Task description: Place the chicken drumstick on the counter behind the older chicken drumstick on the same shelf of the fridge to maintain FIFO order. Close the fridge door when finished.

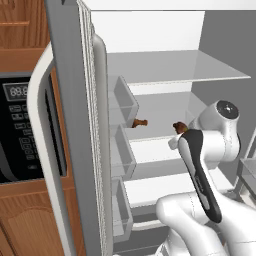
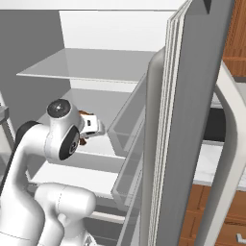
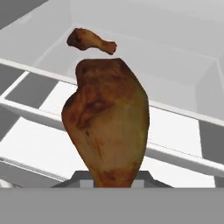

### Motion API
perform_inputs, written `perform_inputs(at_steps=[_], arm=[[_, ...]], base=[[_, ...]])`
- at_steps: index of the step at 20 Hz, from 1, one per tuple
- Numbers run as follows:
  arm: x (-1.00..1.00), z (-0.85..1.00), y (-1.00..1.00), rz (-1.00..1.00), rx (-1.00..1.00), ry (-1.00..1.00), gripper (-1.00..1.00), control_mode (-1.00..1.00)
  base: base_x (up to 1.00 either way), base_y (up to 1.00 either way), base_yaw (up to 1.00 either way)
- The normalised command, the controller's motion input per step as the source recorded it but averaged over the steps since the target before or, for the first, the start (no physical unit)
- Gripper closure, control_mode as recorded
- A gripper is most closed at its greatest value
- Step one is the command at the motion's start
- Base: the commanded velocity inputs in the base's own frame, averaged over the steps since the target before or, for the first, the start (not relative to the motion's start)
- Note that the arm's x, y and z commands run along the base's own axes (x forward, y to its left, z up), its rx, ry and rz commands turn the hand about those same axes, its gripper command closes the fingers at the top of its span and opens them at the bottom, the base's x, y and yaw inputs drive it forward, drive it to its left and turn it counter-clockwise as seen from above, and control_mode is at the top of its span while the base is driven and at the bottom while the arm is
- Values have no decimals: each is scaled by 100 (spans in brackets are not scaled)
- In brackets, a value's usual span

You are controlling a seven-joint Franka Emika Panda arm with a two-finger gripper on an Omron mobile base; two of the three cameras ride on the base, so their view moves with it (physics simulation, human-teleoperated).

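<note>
- Right at the fingers, the gripper (image 3: 114,183) is clamped on the narrow end of a chicken drumstick (image 3: 107,127), which stands up in front of the hand camera with its fat end away from the hand.
- From the left base view, that held drumstick (image 1: 179,128) shows as a small brown lump at the tip of the arm (image 1: 202,172), inside the open fridge (image 1: 165,35) and above the front part of the lower shelf (image 1: 165,107).
- From the right base view, a bit of the same drumstick (image 2: 84,114) peeks out by the white hand, just behind the arm's round joint.
- The older chicken drumstick (image 3: 91,40) lies on that shelf toward the front; in the left base view it (image 1: 140,122) sits near the left wall, well apart from the held one.
- Above both hangs the upper shelf (image 1: 200,70), thin and pale grey.
- On the left, the fridge door (image 1: 75,125) stands wide open, with clear door bins (image 1: 122,102) stacked down its inner face.
- Beyond the door, a black microwave (image 1: 20,130) sits in brown wooden cabinets (image 1: 25,220).
- On the other side, the right door (image 2: 192,120) is open too, and a strip of marble counter (image 2: 206,166) shows past it.
</note>
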Motion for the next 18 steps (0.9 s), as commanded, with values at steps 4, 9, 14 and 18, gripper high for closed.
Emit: perform_inputs(at_steps=[4,9,14,18], arm=[[22,1,-2,17,-13,-9,100,-100],[34,0,0,15,-12,-2,100,-100],[43,1,0,17,-13,-1,100,-100],[47,7,0,14,-12,0,100,-100]], base=[[0,0,0],[0,0,0],[0,0,0],[0,0,0]])
